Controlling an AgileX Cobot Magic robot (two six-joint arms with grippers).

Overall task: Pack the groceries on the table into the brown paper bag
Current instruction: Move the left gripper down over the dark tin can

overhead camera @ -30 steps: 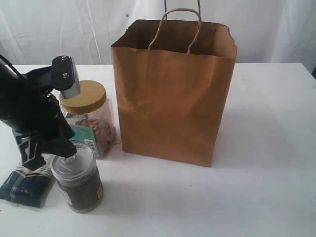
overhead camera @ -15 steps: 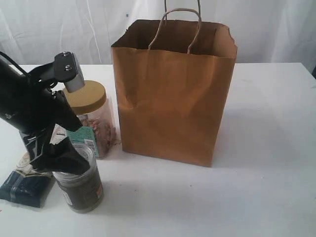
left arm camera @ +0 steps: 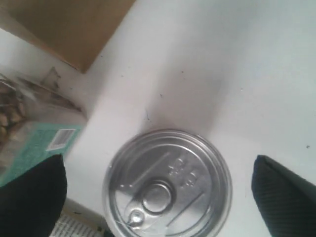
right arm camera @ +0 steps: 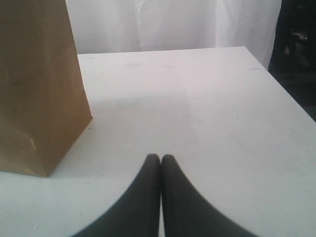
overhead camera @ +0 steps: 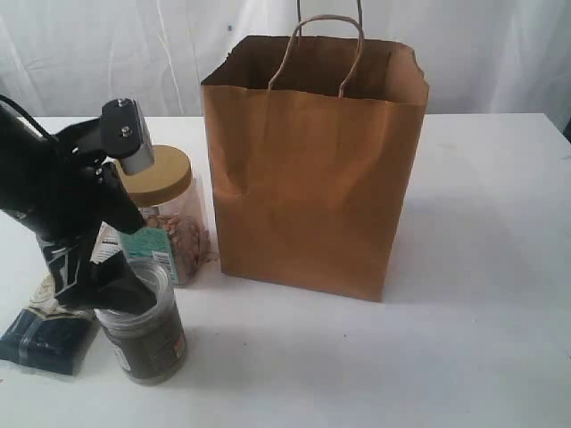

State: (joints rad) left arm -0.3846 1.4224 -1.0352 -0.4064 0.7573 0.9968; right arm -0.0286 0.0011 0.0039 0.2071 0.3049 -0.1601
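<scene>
Left gripper (left arm camera: 157, 168): jaws spread wide, straddling silver-lidded dark jar (overhead camera: 143, 334), lower left.
Right gripper (right arm camera: 161, 163): fingers pressed together, empty.
Tan-lidded clear jar (overhead camera: 169, 209): partly hidden behind arm.
Brown paper bag (overhead camera: 312, 187): interior unseen.

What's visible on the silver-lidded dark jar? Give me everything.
The silver-lidded dark jar is a short cylinder standing upright on the table, left of the brown paper bag in the exterior view. Its shiny metal lid has a pull ring, flat and unopened. The wall shows dark contents and a small orange patch low down. The left gripper is open, one finger each side of the lid, not touching it.
</scene>
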